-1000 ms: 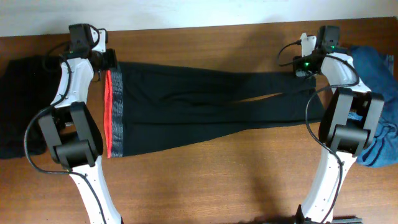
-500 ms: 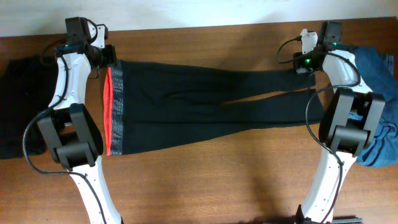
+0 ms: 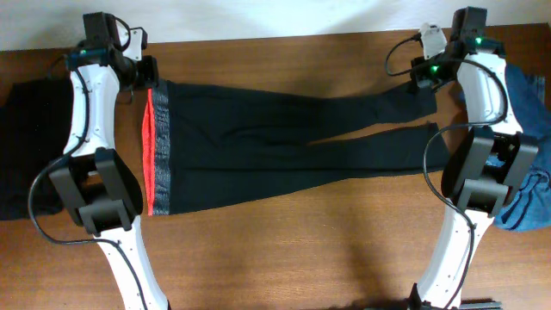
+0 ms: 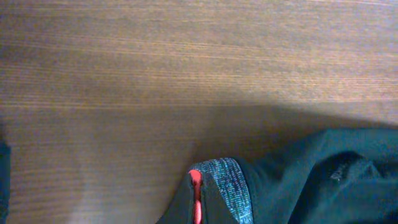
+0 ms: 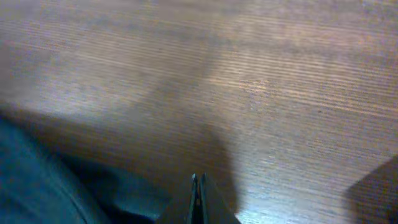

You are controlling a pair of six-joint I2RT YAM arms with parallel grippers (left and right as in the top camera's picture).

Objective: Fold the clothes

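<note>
On the wooden table, our black trousers lie long, their far edge lifted, not folded yet.
Our left pincer is pressed together on the far corner of the red-and-grey waistband, and our right pincer pinches the far leg end. We judge the folding is just at its start: no fold shows, and the blue denim garment and dark clothes wait at the sides.

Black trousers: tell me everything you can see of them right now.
The black trousers stretch lengthwise across the wooden table, their far edge held up, soft and creased. The red-and-grey waistband is at the robot's left; the two legs run right, parting in a narrow gap. The left gripper sits at the far waistband corner; the right gripper is shut on the far leg's hem.
</note>
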